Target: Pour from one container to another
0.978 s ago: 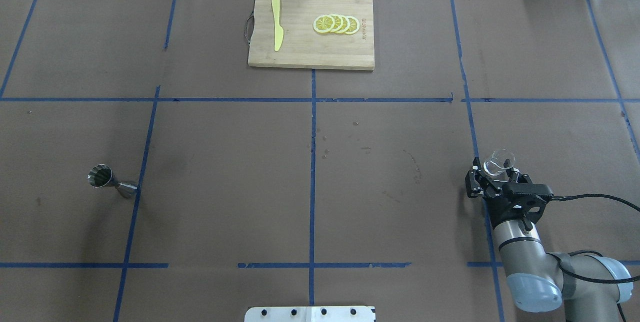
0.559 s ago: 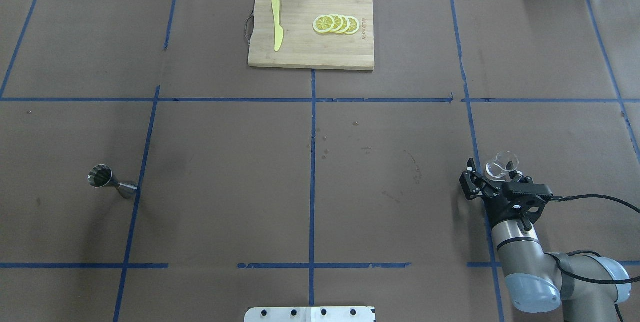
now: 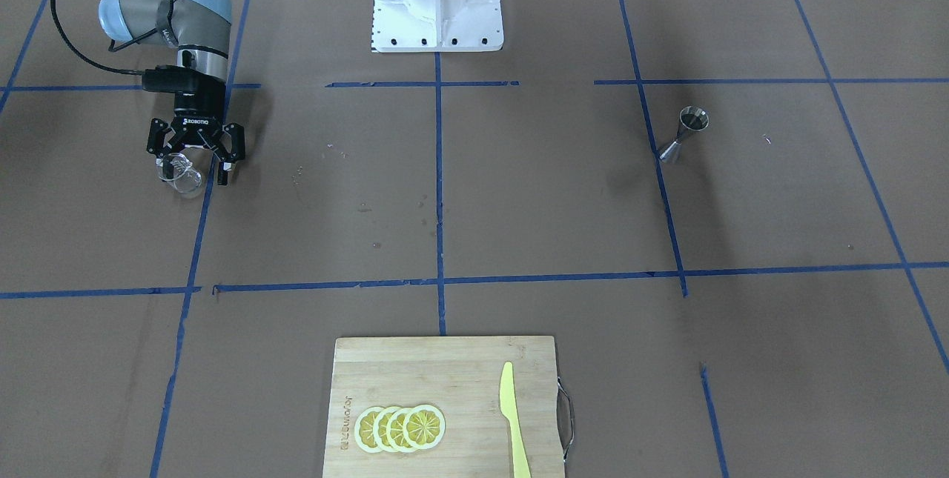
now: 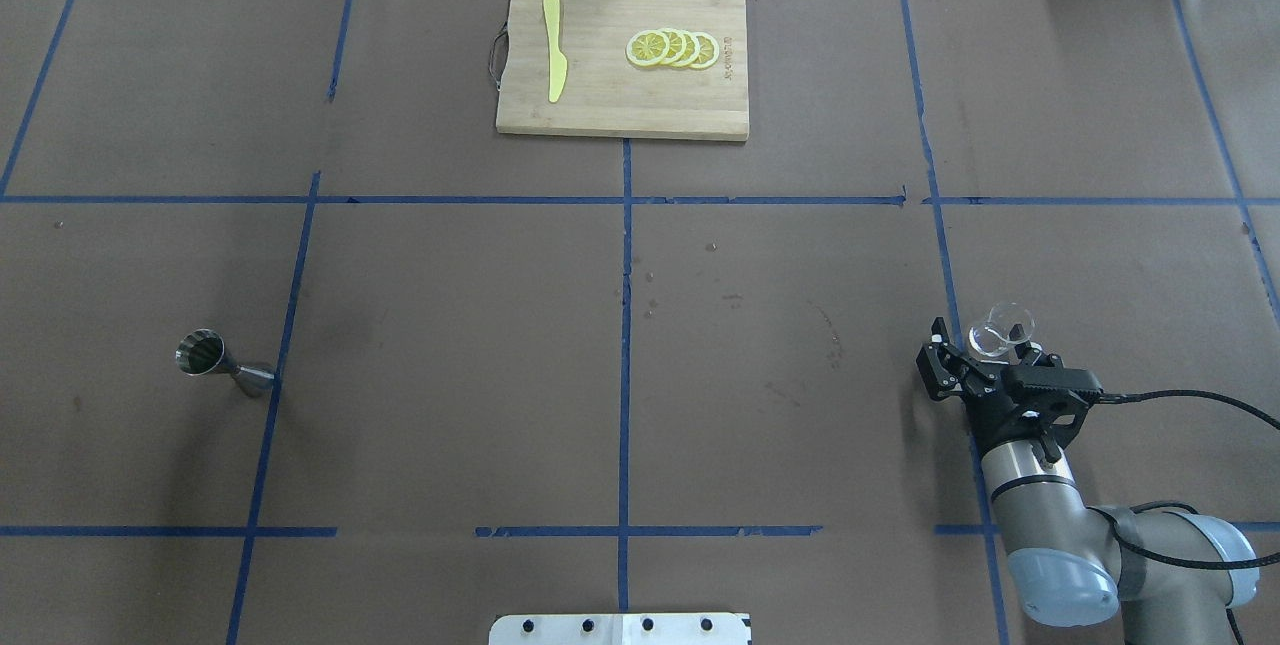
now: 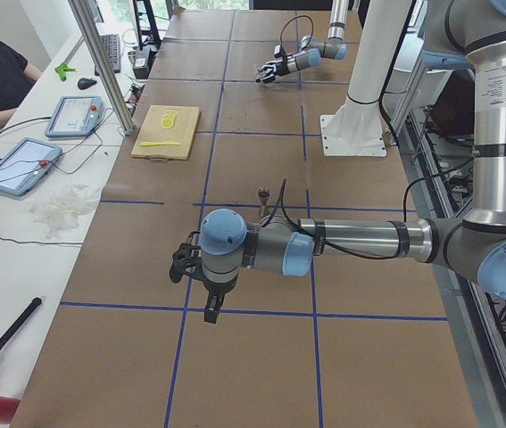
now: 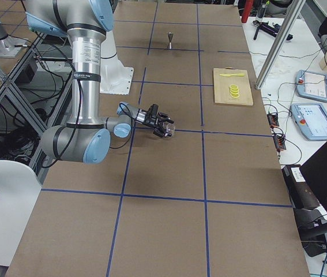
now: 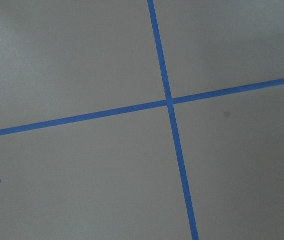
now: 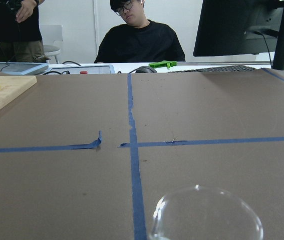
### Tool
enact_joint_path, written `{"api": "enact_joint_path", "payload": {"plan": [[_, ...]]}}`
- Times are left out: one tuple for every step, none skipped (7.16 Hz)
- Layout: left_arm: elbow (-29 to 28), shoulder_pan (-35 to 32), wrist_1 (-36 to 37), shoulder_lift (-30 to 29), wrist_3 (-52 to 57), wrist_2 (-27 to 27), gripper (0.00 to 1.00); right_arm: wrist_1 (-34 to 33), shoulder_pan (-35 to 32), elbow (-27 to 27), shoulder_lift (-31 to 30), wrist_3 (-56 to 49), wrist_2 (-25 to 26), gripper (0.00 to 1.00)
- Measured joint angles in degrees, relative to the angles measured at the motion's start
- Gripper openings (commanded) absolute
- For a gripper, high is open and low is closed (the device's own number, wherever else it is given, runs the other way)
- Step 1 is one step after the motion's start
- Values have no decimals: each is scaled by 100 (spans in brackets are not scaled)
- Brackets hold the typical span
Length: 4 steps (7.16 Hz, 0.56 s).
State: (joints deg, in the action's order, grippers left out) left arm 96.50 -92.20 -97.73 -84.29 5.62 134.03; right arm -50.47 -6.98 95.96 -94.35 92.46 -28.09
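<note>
Glass cup (image 4: pixel 1001 331) faint at right gripper (image 4: pixel 982 359), jaws spread wide, left gripper (image 5: pixel 182 265) empty, whether open or closed impossible to tell, jigger (image 4: pixel 216 362) well apart.

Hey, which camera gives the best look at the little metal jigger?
Overhead exterior: the jigger appears largest there, with its open mouth, narrow waist and base all clear. The front-facing view shows the same shape, only smaller. Both side views show just a tiny upright speck, and neither wrist camera shows it.

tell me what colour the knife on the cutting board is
Pale yellow. The knife lies on the wooden cutting board, and it shows best in the overhead exterior view.
</note>
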Motion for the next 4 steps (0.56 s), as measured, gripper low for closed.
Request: {"api": "enact_joint_path", "payload": {"plan": [[0,0,0,0,0,0,100,-10,14,-20,11,-16,3,100],[0,0,0,0,0,0,100,-26,42,-47,14,-49,6,100],[0,0,0,0,0,0,100,-36,83,-67,18,-68,18,100],[0,0,0,0,0,0,100,-40,117,-83,20,-75,40,100]]}}
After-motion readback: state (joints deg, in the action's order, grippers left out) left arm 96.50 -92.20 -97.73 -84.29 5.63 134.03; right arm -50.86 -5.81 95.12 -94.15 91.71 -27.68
